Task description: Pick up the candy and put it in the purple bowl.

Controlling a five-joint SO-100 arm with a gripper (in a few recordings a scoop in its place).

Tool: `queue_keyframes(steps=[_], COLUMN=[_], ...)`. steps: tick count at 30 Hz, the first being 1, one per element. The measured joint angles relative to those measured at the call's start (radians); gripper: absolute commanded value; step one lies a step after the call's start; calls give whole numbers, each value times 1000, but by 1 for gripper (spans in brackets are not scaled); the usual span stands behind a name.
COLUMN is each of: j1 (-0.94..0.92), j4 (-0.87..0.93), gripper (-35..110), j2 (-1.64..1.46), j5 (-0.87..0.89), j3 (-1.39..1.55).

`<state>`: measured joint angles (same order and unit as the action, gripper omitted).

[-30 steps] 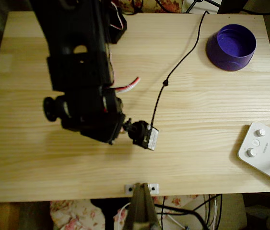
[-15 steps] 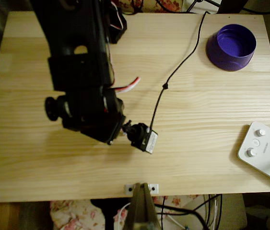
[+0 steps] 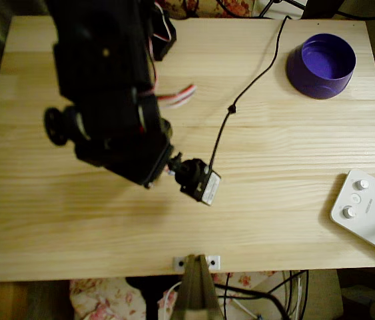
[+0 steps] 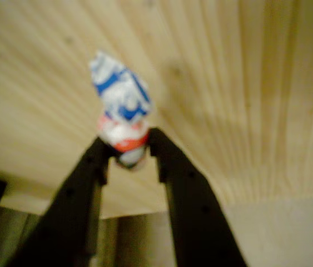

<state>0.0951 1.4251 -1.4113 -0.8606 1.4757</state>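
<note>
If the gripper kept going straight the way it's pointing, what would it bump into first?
Probably the wooden table. In the wrist view the gripper, shut on the candy, points at bare boards; how far off is unclear.

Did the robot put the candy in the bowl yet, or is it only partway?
Partway. Done: in the wrist view the black two-finger gripper is shut on the small wrapped candy with a blue-and-white twisted end. In hand: carrying it above the pale wooden table. Left: the round purple plastic bowl at the table's far right corner looks empty, so the candy must travel there and drop in.
</note>
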Motion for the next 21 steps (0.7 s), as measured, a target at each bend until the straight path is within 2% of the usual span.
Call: queue_keyframes(steps=[10,21], j1=[100,307], j4=[192,295], gripper=[7,7], j2=[-235,-494], j5=[97,250], j3=[84,124])
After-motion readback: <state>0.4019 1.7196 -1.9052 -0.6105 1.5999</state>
